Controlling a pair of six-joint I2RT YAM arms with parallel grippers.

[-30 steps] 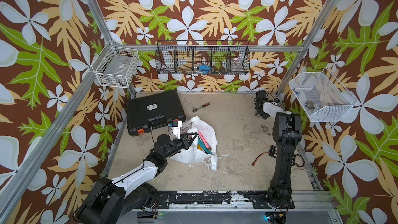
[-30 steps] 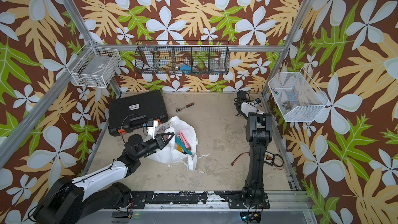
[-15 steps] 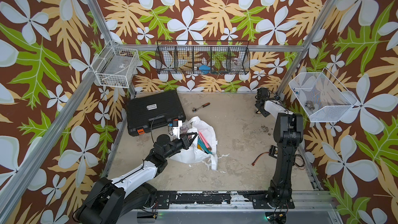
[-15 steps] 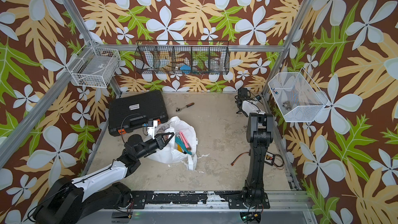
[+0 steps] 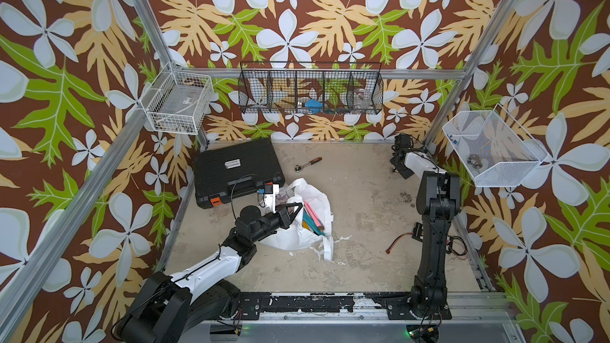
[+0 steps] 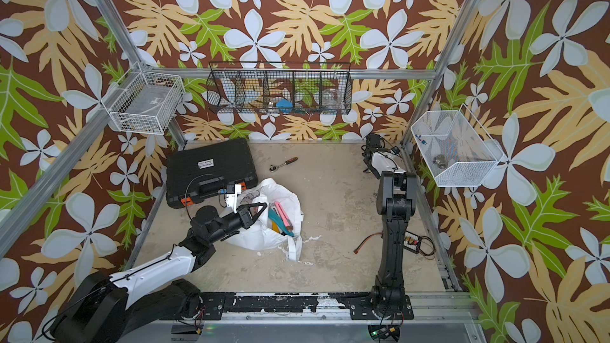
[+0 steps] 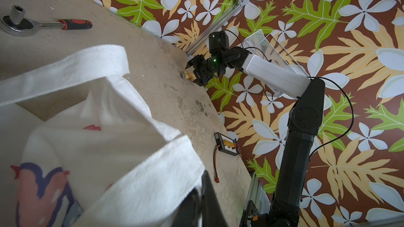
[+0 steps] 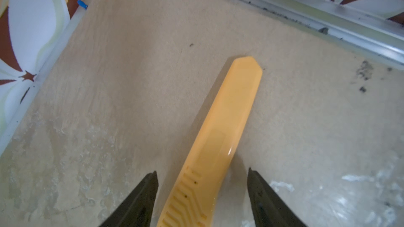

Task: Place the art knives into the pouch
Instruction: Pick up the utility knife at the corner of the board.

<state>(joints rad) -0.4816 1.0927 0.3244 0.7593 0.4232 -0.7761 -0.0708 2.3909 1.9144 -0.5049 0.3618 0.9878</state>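
The art knife (image 8: 223,132) has an orange plastic handle and lies flat on the beige floor in the back right corner. My right gripper (image 8: 202,171) is open, with one black finger on each side of the handle and neither touching it. In the left wrist view, a bit of the art knife (image 7: 189,75) shows under the right gripper (image 7: 196,70). The pouch (image 5: 297,235), a white canvas tote, lies left of centre with its mouth held up. My left gripper (image 5: 298,206) is shut on its rim (image 7: 153,167). In both top views pink and teal items lie inside the pouch (image 6: 260,235).
A black tool case (image 5: 237,169) lies behind the pouch. A ratchet wrench (image 5: 308,163) lies at the back middle. A small board with red wires (image 5: 417,230) sits near the right arm's base. Wire baskets (image 5: 310,92) hang on the walls. An aluminium rail (image 8: 328,18) borders the floor beside the knife.
The right arm's wrist has shifted slightly in the back right corner and its jaws have spread wider. The left arm and the pouch have stayed put.
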